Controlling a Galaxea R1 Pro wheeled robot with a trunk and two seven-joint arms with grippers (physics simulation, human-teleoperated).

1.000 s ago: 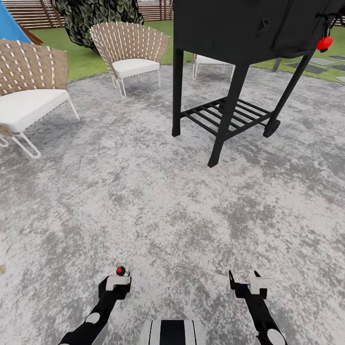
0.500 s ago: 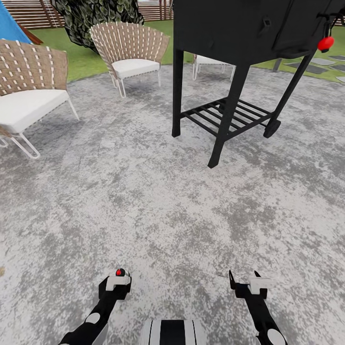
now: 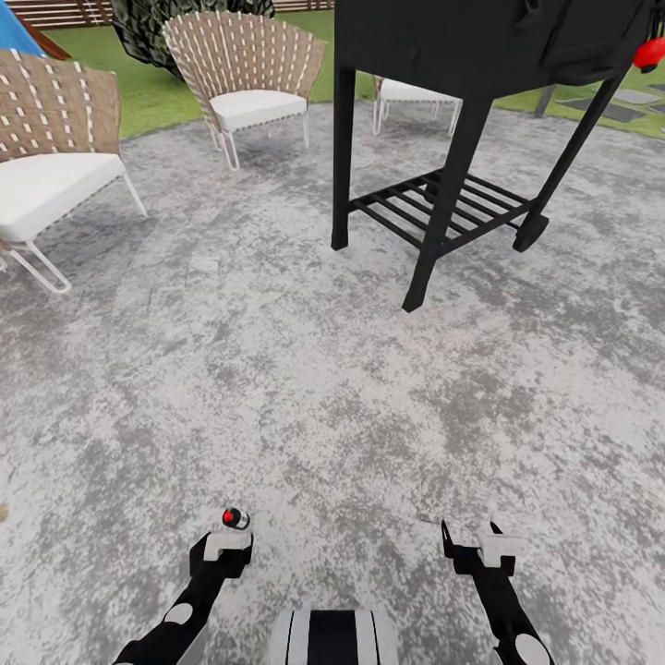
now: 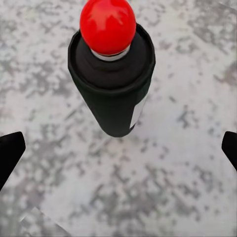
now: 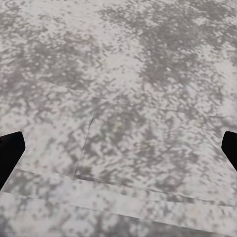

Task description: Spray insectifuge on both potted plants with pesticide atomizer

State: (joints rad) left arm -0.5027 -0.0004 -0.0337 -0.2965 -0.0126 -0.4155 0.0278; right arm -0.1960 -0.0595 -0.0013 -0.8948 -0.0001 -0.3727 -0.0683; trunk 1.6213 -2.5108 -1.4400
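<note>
left gripper open at the pesticide atomizer, a dark bottle with a red top, low over mottled grey paving | right gripper empty, fingers apart | ahead: black grill stand | far left: woven chairs by the lawn

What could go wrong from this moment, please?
The pesticide atomizer is at the left gripper, but in the left wrist view the jaws stand wide of it, so it may slip out. The black grill stand is close ahead; driving forward could strike its legs.
</note>
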